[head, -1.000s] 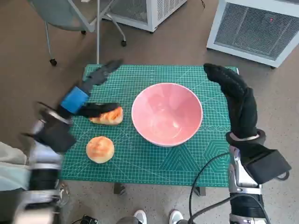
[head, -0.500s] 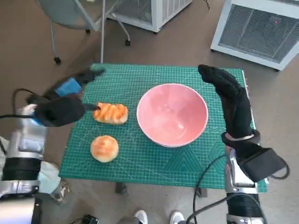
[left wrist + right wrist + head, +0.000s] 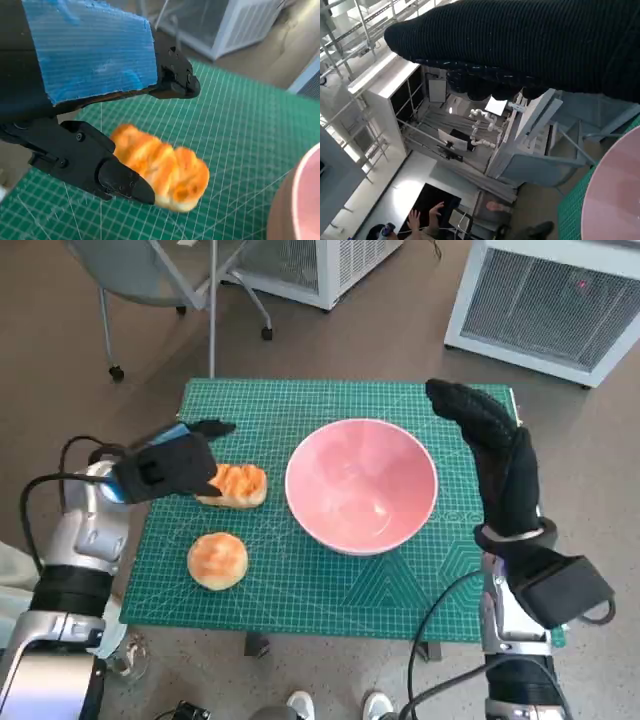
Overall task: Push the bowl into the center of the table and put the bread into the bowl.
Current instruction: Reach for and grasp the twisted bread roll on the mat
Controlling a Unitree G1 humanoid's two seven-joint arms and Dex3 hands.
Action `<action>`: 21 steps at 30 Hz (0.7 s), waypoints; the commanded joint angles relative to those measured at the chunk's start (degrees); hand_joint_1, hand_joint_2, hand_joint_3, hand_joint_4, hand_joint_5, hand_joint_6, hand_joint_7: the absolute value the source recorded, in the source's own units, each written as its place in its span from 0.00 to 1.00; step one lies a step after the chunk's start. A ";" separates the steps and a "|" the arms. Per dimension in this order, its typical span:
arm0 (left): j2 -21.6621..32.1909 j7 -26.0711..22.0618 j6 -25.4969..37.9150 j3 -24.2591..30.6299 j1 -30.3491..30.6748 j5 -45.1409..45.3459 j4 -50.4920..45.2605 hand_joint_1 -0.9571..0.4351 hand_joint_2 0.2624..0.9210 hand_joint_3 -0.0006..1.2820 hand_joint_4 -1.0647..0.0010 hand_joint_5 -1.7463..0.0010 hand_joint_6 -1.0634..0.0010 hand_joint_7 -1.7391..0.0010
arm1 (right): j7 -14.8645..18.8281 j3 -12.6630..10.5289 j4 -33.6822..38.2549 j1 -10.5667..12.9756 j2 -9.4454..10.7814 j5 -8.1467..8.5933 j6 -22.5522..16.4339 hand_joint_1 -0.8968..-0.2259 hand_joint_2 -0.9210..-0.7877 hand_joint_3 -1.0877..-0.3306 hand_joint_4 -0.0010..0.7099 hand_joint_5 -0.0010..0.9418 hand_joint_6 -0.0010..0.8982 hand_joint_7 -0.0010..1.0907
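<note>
A pink bowl [image 3: 360,485] stands upright near the middle of the green cutting mat [image 3: 300,590]; part of its rim [image 3: 615,190] shows in the right wrist view. A long braided bread [image 3: 238,485] lies left of the bowl, and a round bun [image 3: 217,560] lies nearer me. My left hand [image 3: 168,466] hovers over the long bread's left end. In the left wrist view its fingers [image 3: 112,175] are spread on either side of the bread [image 3: 162,172] without closing on it. My right hand [image 3: 492,445] is stretched out flat by the bowl's right rim, holding nothing.
The mat covers the small table, and floor lies on every side. A wheeled chair [image 3: 160,280] stands behind the table's far left, with white units [image 3: 540,300] behind it. A person's shoes [image 3: 335,705] show at the near edge. A person's hand [image 3: 427,215] is far off.
My left hand has drawn back from its reach toward the far left corner and now sits low over the long bread's left end. The bowl, breads and right hand have kept their places.
</note>
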 commanded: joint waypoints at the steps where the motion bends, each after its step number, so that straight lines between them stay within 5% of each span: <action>1: -1.46 1.33 -1.86 -2.91 -2.81 1.92 5.57 0.63 0.73 0.00 0.87 1.00 0.61 1.00 | 0.46 0.08 0.71 0.75 0.31 0.40 0.24 0.17 0.00 0.43 0.23 0.00 0.00 0.48; 16: -7.18 7.48 -5.30 -8.66 -7.70 5.53 21.06 0.67 0.73 0.00 0.84 0.99 0.61 1.00 | 0.20 -0.03 0.72 0.87 0.24 0.59 0.45 0.17 0.00 0.43 0.23 0.00 0.00 0.48; 21: -8.58 11.63 -6.03 -10.34 -8.34 6.90 24.73 0.72 0.79 0.02 0.74 0.98 0.53 0.98 | -0.11 0.06 0.37 0.93 0.38 0.34 0.63 0.17 0.00 0.43 0.23 0.00 0.00 0.48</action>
